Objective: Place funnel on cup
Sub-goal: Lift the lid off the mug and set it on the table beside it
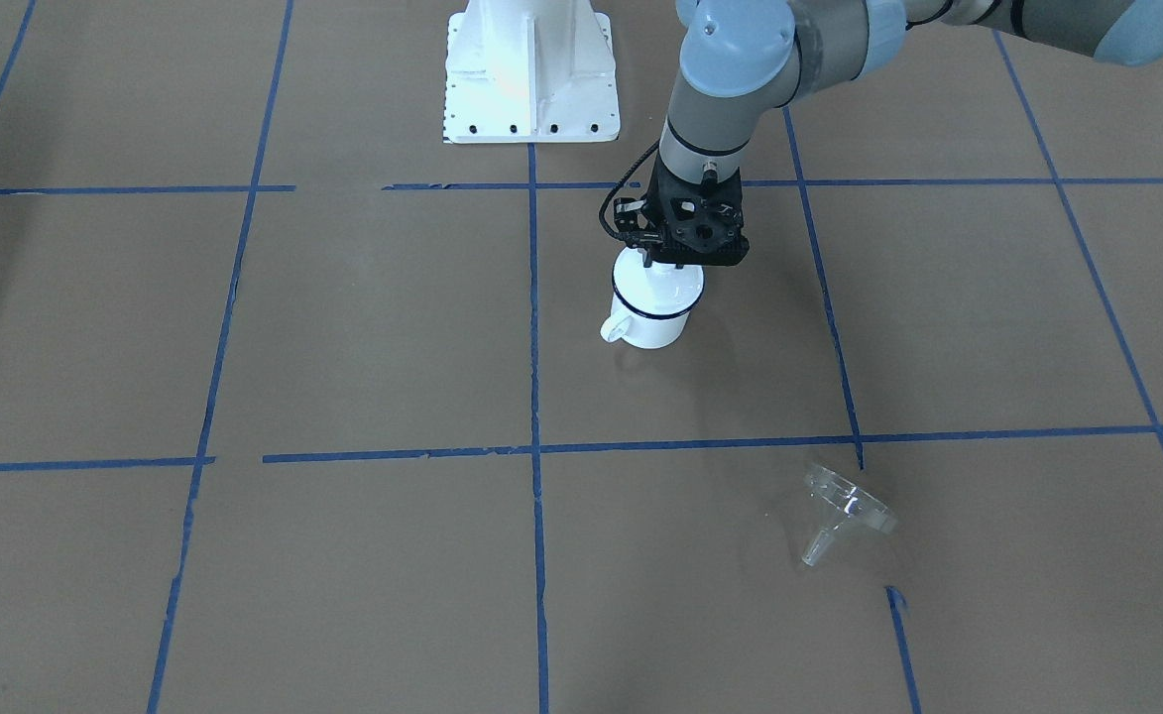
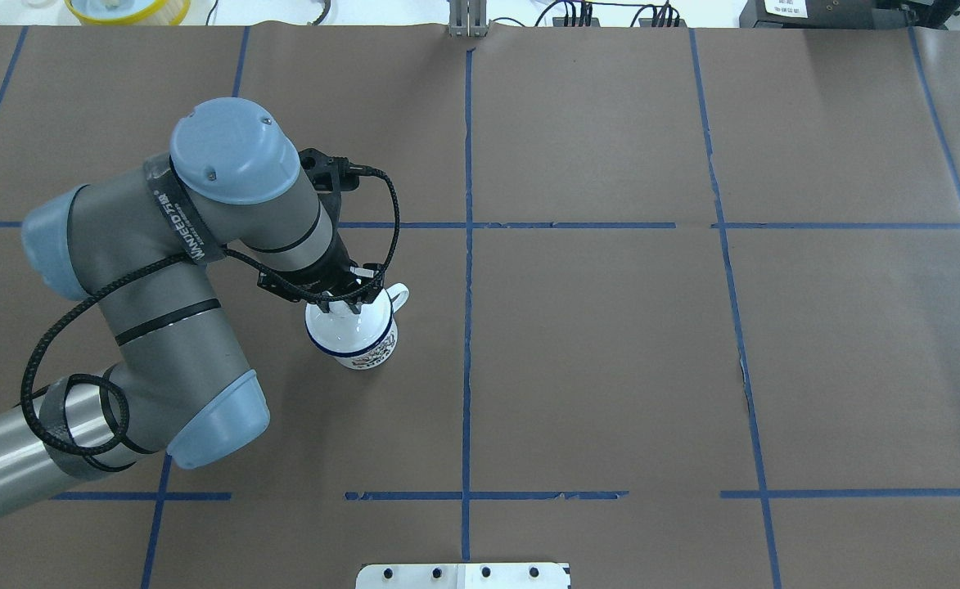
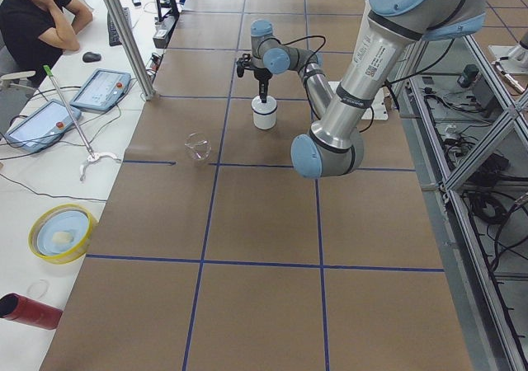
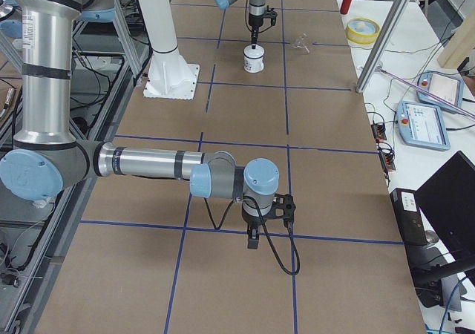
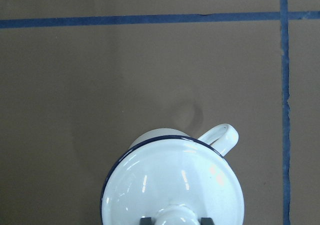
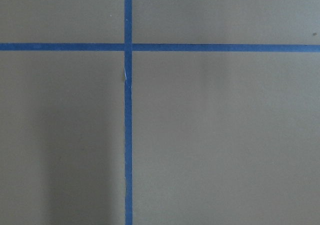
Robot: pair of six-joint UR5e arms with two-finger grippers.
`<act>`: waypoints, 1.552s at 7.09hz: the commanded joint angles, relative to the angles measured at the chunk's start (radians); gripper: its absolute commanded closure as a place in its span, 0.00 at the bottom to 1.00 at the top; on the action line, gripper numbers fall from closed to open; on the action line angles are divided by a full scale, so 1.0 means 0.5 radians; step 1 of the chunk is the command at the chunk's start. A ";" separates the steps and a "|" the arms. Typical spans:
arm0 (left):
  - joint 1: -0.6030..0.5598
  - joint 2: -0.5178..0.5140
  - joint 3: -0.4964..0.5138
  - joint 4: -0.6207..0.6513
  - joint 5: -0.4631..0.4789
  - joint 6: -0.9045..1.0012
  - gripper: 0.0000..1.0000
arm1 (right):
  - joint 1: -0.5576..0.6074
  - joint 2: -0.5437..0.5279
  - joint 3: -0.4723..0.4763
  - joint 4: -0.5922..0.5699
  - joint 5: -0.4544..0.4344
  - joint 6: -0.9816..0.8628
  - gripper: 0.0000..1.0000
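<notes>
Though under lid (image 5: 172, 182), cup (image 1: 652, 322) beneath left pincer (image 1: 664, 262)

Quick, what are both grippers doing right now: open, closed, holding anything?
Left gripper: closed on the white lid, at its knob, atop the cup.
Right gripper: cannot be told; its fingers are not clearly shown.

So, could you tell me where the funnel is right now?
In the front-facing view, the funnel lies tipped at lower right, beside a tape crossing, apart from the cup.

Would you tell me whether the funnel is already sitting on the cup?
No, the funnel lies on the table, well apart from the cup.
</notes>
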 commanded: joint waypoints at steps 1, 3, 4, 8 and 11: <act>-0.032 0.016 -0.079 0.017 -0.002 0.015 0.88 | 0.000 0.002 0.000 0.000 0.000 0.000 0.00; -0.163 0.013 -0.296 0.249 -0.006 0.073 0.97 | 0.000 0.002 0.000 0.000 0.000 0.000 0.00; -0.273 0.022 -0.368 0.323 -0.006 0.189 1.00 | 0.000 -0.001 0.000 0.000 0.000 0.000 0.00; -0.299 0.620 -0.424 -0.297 0.086 0.282 1.00 | 0.000 -0.001 0.000 0.000 0.000 0.000 0.00; -0.134 0.704 -0.234 -0.569 0.242 0.197 1.00 | 0.000 0.002 0.000 0.000 0.000 0.000 0.00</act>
